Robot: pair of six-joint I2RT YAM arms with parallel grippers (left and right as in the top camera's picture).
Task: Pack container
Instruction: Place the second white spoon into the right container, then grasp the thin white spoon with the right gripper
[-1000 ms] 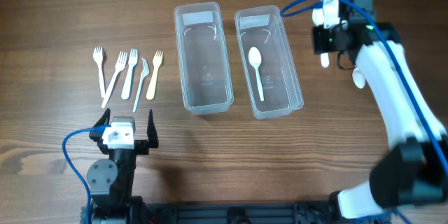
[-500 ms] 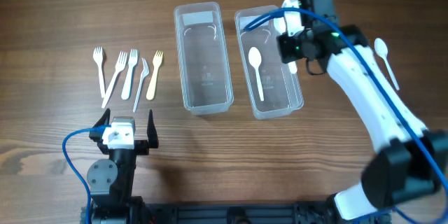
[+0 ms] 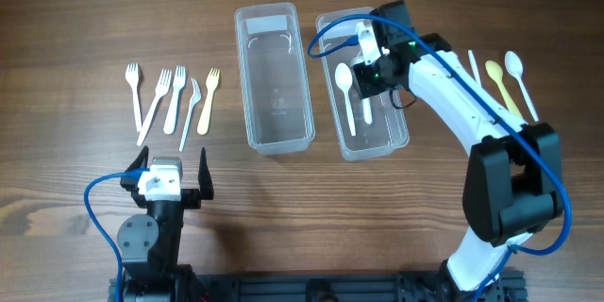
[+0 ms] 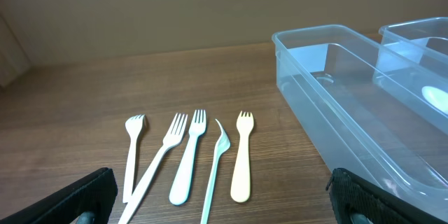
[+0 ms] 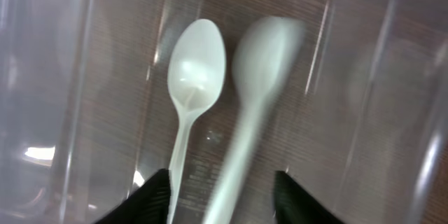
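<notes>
Jaws on the R gripper (image 5: 220, 199) sit part-spread: dark fingertips (image 5: 155, 194) show at the bottom of the wrist view w/ a gap on each side of a blurred spoon (image 5: 246, 122), so nothing's pinched and no contact is clear. That spoon has its bowl toward the top of frame and its handle running down, leaning slightly to lower left. Right next to it, on the left, a sharp spoon (image 5: 197, 63) lies hollow side up, same heading, long axis near parallel. Both are inside the right container (image 3: 376, 151), right of centre in the overhead, and both run along its length. From above, the R gripper hangs over that container's upper end. The left container (image 3: 276, 104) stands just beside it, parallel, long axis top to bottom of frame; there's a pale strip at its top end, too small to read. Over to the L gripper (image 4: 224, 206), lower left in the overhead: jaws spread wide, holding nothing, touching nothing. Ahead of it, a row of forks (image 4: 190, 157) lies on the table (image 3: 75, 198), tines toward the top of frame, handles fanning a bit. At the upper right edge are more loose spoons (image 3: 514, 66), one yellowish, bowls toward the top except the leftmost's.
</notes>
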